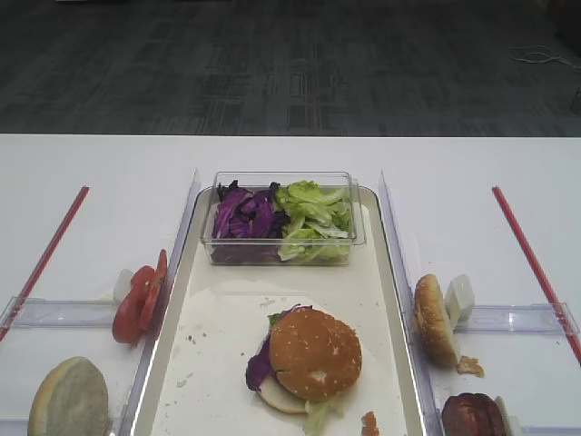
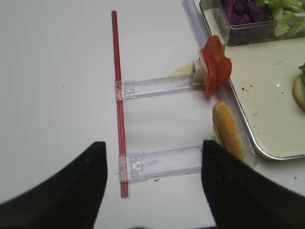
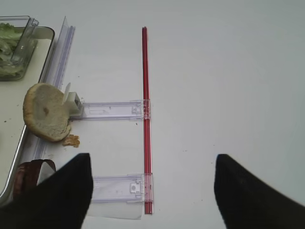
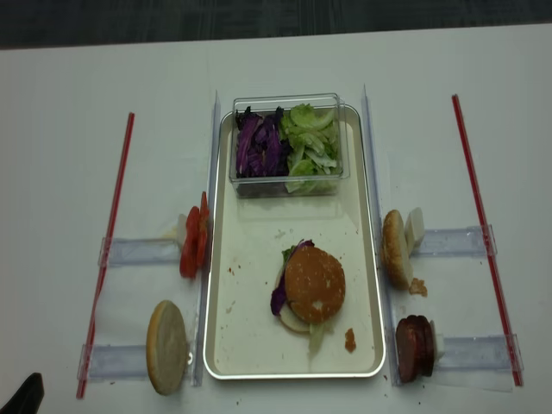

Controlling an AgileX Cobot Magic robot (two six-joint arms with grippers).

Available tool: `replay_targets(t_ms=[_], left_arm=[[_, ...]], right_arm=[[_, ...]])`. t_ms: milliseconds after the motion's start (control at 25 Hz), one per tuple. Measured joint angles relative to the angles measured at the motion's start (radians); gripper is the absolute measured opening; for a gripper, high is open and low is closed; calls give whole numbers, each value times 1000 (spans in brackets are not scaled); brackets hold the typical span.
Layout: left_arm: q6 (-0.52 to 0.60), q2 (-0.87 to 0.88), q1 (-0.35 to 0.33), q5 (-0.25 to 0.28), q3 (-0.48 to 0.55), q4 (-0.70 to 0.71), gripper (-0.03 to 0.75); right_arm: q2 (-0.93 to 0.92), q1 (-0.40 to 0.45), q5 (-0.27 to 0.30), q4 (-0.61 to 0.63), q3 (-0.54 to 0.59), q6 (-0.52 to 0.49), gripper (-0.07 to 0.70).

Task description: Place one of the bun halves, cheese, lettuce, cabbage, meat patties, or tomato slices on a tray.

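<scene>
Your right gripper (image 3: pixel 150 191), lower frame, stands spread and empty; the sesame bun top (image 1: pixel 315 352) caps the stack mid-tray (image 1: pixel 218 336), so nothing needs holding.

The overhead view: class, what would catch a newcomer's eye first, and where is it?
The assembled burger, its sesame bun top over purple cabbage and lettuce, sits in the middle of the long cream tray. Behind it, at the tray's far end, a clear box holds purple cabbage beside green lettuce. Bright red tomato slices stand on edge just left of the tray.
</scene>
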State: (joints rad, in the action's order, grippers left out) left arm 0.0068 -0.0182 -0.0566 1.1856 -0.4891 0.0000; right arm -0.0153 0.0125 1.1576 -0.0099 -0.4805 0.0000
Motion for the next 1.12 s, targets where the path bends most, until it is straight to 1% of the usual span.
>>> replay_targets(t_ms=[360,640,960,1120], left_arm=[[0,0,0,0,0,0,412],[0,0,0,0,0,0,412],[0,0,0,0,0,0,412],[0,0,0,0,0,0,412]], right_arm=[[0,0,0,0,0,0,429],[0,0,0,0,0,0,387],[0,0,2,0,0,0,314],[0,0,4,0,0,0,295]])
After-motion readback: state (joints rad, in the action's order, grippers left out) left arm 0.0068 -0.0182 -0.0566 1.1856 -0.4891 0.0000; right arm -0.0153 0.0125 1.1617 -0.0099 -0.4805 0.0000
